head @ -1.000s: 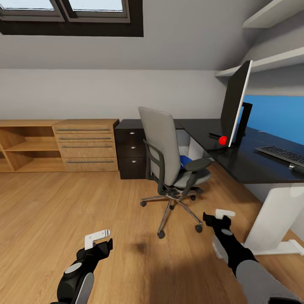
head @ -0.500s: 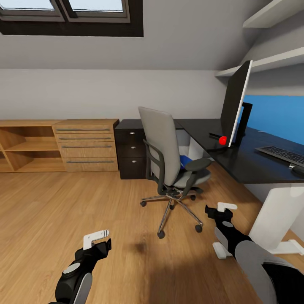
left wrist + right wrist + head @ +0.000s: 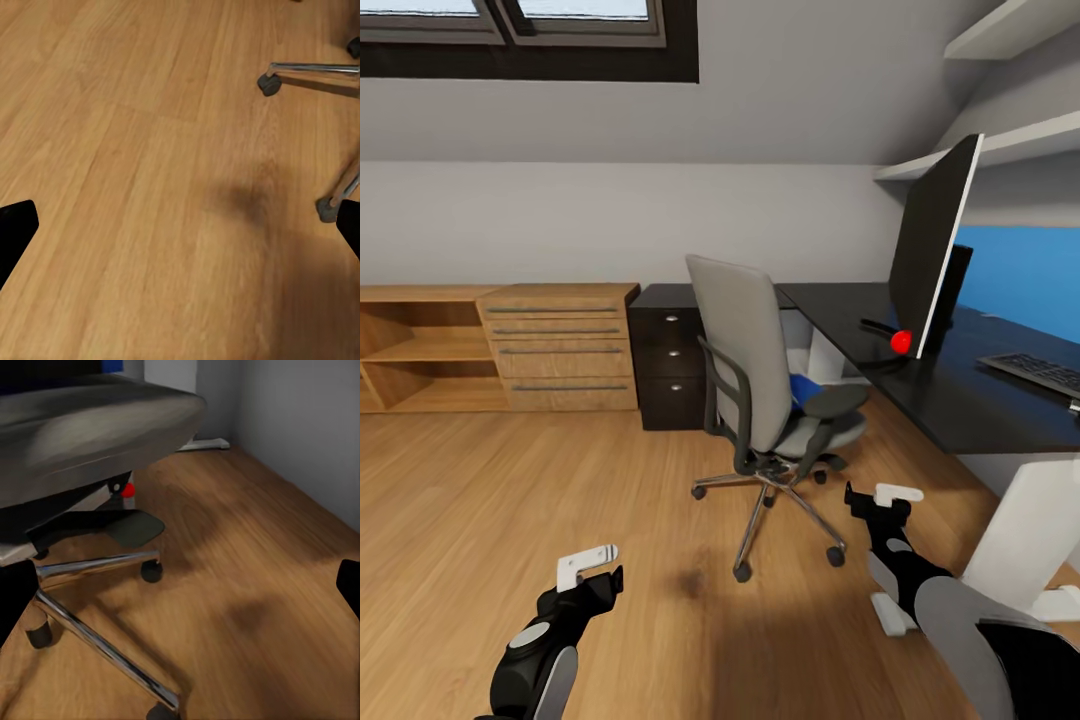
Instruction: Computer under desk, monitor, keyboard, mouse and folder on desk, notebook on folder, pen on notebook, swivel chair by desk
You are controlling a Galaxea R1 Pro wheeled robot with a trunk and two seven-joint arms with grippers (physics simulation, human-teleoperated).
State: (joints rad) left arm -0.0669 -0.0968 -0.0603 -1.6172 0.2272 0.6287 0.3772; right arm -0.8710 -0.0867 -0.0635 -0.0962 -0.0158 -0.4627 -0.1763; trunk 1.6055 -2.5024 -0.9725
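The swivel chair point(image 3: 745, 365) stands on the wood floor with its grey back toward me, beside the black-topped desk point(image 3: 930, 395). A bright-blue folder point(image 3: 803, 386) lies on its seat, mostly hidden by the backrest. The monitor point(image 3: 937, 248) stands on the desk, and the keyboard point(image 3: 1042, 372) lies further right. My left gripper point(image 3: 591, 566) hangs open over bare floor. My right gripper point(image 3: 881, 497) is open, low beside the chair's chrome base point(image 3: 97, 607), under the seat point(image 3: 82, 427). In the left wrist view, castors point(image 3: 271, 84) show beyond the open left gripper point(image 3: 180, 232).
Low wooden cabinets point(image 3: 500, 345) line the back wall at left, and black drawers point(image 3: 672, 355) stand behind the chair. A white desk leg point(image 3: 1028, 525) stands close to my right arm. Open floor lies left of the chair. A skylight point(image 3: 530, 30) is above.
The whole head view has shifted a little, so the camera moved. My right arm has drawn in closer to me, with its gripper slightly higher. The left gripper is as before.
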